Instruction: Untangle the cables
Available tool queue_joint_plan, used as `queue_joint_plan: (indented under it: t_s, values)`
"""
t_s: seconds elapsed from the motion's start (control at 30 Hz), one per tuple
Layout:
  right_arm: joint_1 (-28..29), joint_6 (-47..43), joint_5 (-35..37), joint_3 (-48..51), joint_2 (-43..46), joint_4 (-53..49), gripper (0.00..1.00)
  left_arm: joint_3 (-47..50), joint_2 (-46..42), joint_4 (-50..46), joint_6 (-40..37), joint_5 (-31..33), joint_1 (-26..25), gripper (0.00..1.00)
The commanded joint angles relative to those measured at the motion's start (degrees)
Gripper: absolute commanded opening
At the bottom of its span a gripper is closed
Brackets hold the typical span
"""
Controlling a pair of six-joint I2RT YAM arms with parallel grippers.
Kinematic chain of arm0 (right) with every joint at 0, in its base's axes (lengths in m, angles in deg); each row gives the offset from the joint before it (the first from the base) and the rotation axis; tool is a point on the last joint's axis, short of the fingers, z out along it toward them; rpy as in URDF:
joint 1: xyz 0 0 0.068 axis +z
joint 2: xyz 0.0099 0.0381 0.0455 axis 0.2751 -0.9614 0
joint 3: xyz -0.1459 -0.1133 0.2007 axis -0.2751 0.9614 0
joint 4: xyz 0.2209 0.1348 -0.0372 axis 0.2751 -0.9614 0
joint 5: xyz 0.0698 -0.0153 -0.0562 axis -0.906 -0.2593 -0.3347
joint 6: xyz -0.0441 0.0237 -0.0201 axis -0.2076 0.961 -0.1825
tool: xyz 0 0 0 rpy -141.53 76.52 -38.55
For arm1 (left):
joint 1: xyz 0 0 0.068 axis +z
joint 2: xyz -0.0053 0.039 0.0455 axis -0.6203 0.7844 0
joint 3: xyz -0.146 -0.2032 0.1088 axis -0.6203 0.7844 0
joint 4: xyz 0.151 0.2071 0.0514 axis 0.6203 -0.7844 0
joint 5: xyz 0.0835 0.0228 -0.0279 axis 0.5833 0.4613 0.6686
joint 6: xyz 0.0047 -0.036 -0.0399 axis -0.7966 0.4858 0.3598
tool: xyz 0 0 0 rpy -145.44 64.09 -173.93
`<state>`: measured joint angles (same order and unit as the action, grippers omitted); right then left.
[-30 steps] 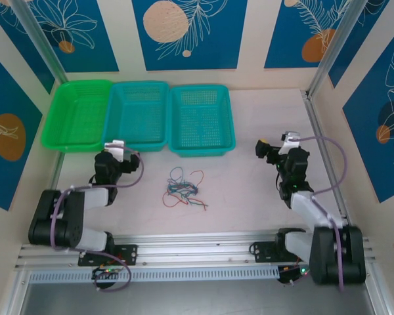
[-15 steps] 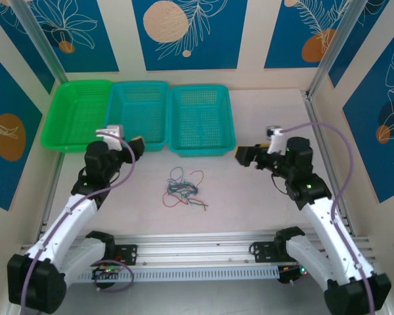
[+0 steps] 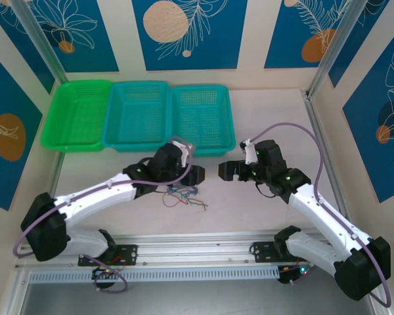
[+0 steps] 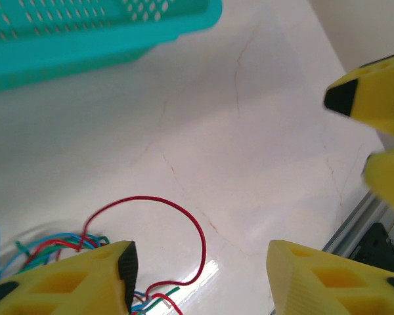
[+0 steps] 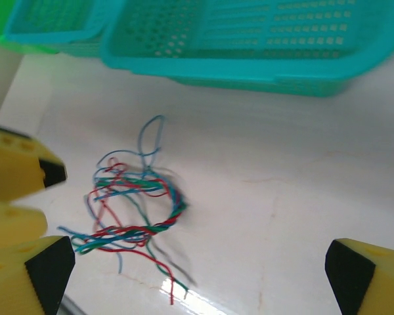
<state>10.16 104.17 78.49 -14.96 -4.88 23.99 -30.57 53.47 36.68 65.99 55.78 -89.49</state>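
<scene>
Three-coloured cables [image 5: 134, 207] lie tangled

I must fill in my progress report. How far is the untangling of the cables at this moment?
Done: nothing yet; the cables are one red, green and blue tangle. In hand: the left tool and the right tool are open beside it, gripping no wire. Left: grasping the wires and separating them all.
</scene>
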Motion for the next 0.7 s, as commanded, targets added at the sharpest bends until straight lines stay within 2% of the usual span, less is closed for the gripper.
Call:
queue_joint_plan:
  t_s: [0.0,0.07,0.13,0.17,0.23,0.33,0.5,0.6,0.67]
  values:
    - [-1.61,3.69,1.59,1.49,2.83,-1.55,1.00,-1.37,3.35,5.52,3.71,2.46,-2.94,0.58]
    - [-1.78,3.90,1.15,1.80,3.53,-1.92,1.00,-1.95,5.97,6.71,0.67,4.81,-3.84,0.57]
    - [-1.73,3.98,0.81,1.86,3.60,-2.43,1.00,-2.43,8.49,5.81,-0.60,7.85,-3.70,0.49]
    - [-1.67,3.90,0.61,1.67,3.48,-2.80,1.00,-3.21,9.58,4.36,-1.34,9.43,-3.69,0.36]
    - [-1.38,2.79,-0.11,1.51,3.70,-3.12,1.00,-4.36,10.04,2.55,-2.65,10.84,-3.68,0.00]
    - [1.09,-1.15,-2.44,2.93,4.72,-0.49,0.97,-3.05,5.26,4.21,-2.55,10.99,-3.69,0.00]
    - [11.66,-11.05,-1.81,8.88,5.27,12.66,0.96,-4.64,-3.00,-0.99,-2.81,10.38,-2.82,0.00]
    - [17.65,-17.68,-1.60,14.06,4.30,27.91,0.97,-7.15,-4.52,-5.11,-3.27,8.03,-2.48,0.00]
    - [20.58,-22.42,-1.05,17.78,2.53,39.64,0.99,-7.36,-5.72,-4.27,-2.57,5.42,-2.40,0.00]
